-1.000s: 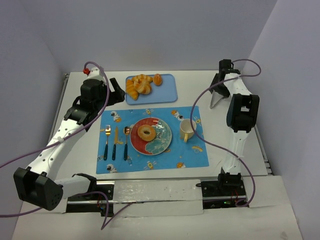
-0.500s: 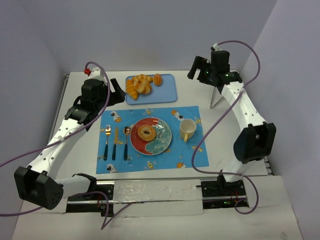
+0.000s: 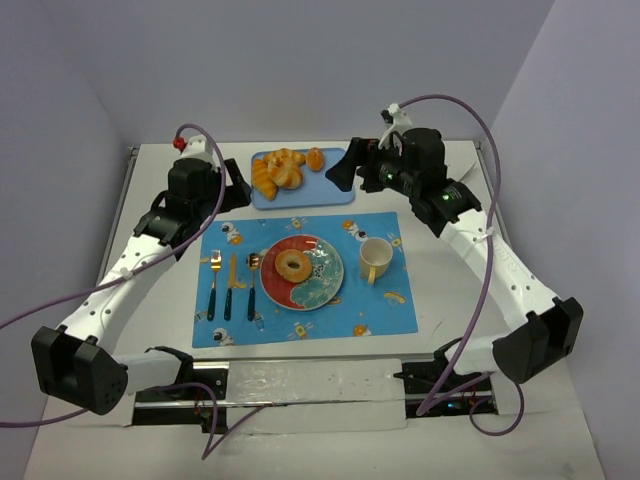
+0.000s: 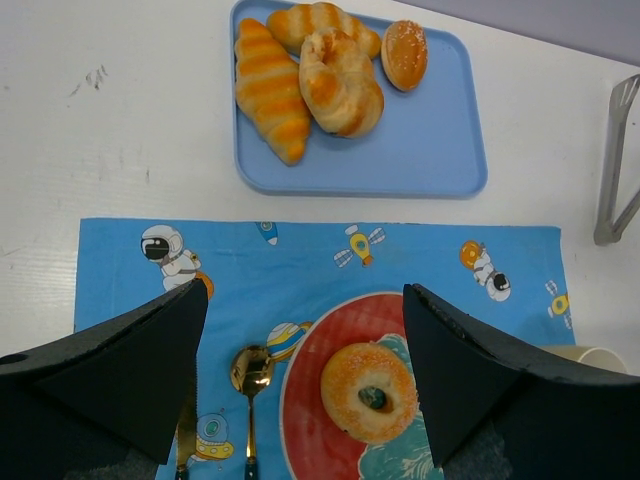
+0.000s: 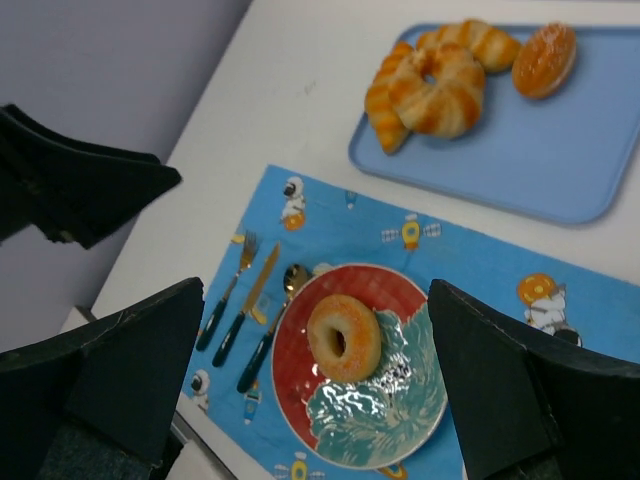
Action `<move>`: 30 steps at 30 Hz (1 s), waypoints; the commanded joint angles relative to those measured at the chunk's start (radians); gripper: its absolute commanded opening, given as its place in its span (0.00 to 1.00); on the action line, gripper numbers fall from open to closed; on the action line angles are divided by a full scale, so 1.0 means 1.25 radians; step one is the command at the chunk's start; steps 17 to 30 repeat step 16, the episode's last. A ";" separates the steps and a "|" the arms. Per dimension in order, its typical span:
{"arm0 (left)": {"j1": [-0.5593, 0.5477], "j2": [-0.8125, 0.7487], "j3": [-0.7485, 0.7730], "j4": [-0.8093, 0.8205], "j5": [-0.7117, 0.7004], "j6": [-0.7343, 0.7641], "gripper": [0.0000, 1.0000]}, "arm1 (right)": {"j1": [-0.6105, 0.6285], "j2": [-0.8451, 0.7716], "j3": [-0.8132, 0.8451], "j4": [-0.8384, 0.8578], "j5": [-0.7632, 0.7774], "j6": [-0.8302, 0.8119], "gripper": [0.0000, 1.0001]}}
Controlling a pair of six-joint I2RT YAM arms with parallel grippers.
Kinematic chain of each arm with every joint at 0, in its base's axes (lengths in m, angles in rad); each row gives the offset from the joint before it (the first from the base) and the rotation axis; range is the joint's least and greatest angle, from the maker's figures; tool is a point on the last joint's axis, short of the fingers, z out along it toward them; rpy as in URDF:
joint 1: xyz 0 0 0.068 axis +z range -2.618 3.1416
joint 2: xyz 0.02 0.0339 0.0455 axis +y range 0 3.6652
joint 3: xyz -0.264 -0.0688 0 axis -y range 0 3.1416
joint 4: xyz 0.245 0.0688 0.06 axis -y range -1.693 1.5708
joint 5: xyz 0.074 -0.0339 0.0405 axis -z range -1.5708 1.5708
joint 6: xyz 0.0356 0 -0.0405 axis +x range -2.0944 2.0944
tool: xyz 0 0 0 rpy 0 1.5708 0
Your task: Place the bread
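- Bread (image 3: pixel 294 265): ring-shaped, golden-tan, lying flat near the middle of the plate (image 3: pixel 322 291), mostly over the red half and just reaching the teal half; free of both claws.
- Plate: round, red and teal, resting on a blue placemat (image 3: pixel 385 305) printed with astronauts and rockets.
- Left of the plate, on the placemat: fork (image 3: pixel 214 283), knife (image 3: pixel 231 285) and spoon (image 3: pixel 253 282), 3 pieces side by side, handles toward the near edge; spoon bowl just beside the plate rim.
- Right of the plate, also on the placemat: yellow cup (image 3: pixel 376 257), upright, near the rim but not touching it.
- Beyond the plate: blue tray (image 3: pixel 335 185) on the white surface (image 4: pixel 100 130), just past the far edge of the placemat; holding orange-brown croissants (image 3: pixel 276 172) piled at its left end and 1 round bun (image 3: pixel 316 158) beside them.
- Left claw (image 3: pixel 236 187): beyond and to the left of the plate, beside the tray's left end; fingers spread wide, nothing between them; in the left wrist view, bread and plate visible low in the gap.
- Right claw (image 3: pixel 343 172): beyond and to the right of the plate, raised, lined up with the tray's right end in the overhead view; fingers spread wide, gripping nothing.
- Metal tongs (image 4: pixel 612 160): seen only in the left wrist view, on the surface beyond and well to the right of the plate, past the tray's right end.
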 commanded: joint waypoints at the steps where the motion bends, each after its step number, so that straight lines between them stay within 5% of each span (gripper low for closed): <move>1: -0.004 0.006 0.034 0.002 -0.012 0.013 0.89 | 0.000 -0.040 -0.001 0.070 -0.004 -0.006 1.00; 30: -0.006 0.017 0.033 0.001 -0.020 0.018 0.89 | 0.001 -0.060 -0.025 0.097 -0.040 0.005 1.00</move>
